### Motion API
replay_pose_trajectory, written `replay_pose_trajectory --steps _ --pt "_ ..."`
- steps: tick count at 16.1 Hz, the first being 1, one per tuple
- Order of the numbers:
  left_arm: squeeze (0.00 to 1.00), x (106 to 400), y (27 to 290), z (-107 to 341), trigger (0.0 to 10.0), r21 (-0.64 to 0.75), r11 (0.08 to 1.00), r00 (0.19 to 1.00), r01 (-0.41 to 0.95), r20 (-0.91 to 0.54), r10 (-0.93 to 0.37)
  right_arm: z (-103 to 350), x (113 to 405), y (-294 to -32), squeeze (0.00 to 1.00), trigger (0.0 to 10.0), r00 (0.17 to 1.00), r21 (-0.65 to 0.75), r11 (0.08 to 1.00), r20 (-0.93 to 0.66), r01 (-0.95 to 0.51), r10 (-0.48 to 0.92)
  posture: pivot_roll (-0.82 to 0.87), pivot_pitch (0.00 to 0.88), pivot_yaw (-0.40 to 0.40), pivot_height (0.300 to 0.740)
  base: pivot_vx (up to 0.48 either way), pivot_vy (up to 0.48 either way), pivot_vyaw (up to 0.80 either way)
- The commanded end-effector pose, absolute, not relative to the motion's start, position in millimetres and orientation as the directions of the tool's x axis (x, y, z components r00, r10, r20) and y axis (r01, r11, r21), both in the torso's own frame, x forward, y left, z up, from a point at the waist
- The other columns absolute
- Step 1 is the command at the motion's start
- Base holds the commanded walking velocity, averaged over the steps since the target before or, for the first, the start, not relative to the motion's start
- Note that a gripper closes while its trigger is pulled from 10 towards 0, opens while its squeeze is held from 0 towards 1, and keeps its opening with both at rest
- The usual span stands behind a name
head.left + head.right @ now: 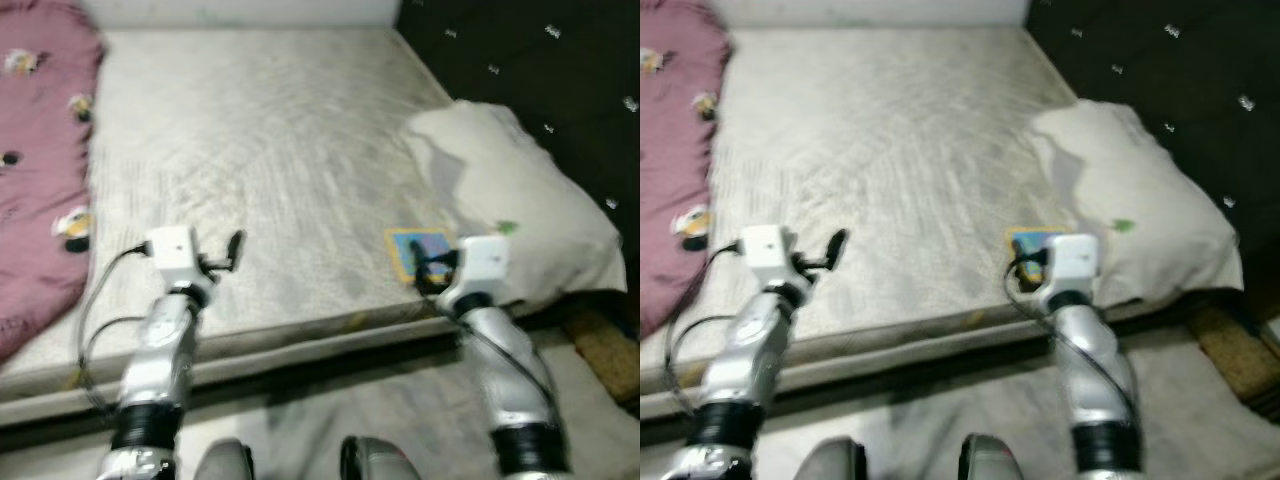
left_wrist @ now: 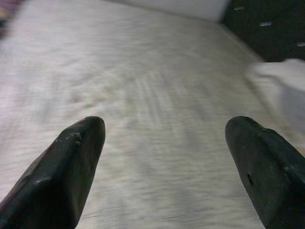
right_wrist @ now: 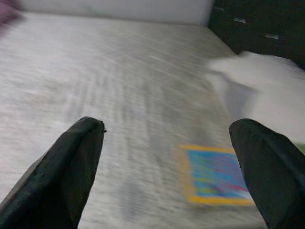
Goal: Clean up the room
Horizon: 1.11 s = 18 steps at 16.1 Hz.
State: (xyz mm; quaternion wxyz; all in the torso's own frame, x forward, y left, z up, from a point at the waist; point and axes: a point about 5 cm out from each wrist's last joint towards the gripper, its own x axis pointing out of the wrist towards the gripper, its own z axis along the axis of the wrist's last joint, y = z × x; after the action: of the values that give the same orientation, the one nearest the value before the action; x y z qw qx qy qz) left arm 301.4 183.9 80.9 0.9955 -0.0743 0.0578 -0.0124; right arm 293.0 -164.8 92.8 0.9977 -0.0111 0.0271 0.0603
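Observation:
A bare grey-white mattress lies in front of me. On its near right edge sits a small flat picture book, blue with a yellow border. My right gripper hovers open just short of it, with nothing between its fingers. Beside the book lies a white pillow, slumped against the dark headboard. A pink patterned blanket is bunched along the mattress's left side. Over the near left part of the mattress my left gripper is held open and empty.
The black tufted headboard runs along the right. A pale wall borders the far end of the bed. Below the mattress edge is a grey floor covering, and a brown mat lies at the right.

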Motion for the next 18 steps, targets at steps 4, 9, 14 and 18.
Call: replay_pose_trajectory --steps 4,9,14,18 --pt "0.0 303.1 177.7 82.5 10.0 -0.164 0.986 0.993 0.029 -0.106 -0.047 93.9 292.3 -176.1 0.0 10.0 0.994 -0.043 0.994 -0.058 -0.097 0.094 -0.02 0.112 -0.055 0.74 0.0 0.48 0.0" --pt "0.0 303.3 177.6 85.9 10.0 -0.159 0.987 0.996 0.036 -0.072 -0.048 93.6 293.0 -176.0 0.0 10.0 0.993 -0.047 0.994 -0.059 -0.101 0.098 -0.02 0.106 -0.056 0.74 0.0 0.384 0.0" --pt "0.0 302.6 177.3 88.0 10.0 -0.171 0.983 0.996 0.061 -0.056 -0.072 93.8 293.4 -175.6 0.0 10.0 0.993 -0.052 0.993 -0.057 -0.106 0.103 -0.02 0.099 -0.059 0.74 0.0 0.0 0.0" --pt "0.0 302.4 177.7 88.5 10.0 -0.176 0.982 0.996 0.066 -0.048 -0.076 93.6 293.6 -175.6 0.0 10.0 0.993 -0.054 0.993 -0.057 -0.109 0.106 -0.02 0.098 -0.059 0.74 0.188 0.0 0.0"
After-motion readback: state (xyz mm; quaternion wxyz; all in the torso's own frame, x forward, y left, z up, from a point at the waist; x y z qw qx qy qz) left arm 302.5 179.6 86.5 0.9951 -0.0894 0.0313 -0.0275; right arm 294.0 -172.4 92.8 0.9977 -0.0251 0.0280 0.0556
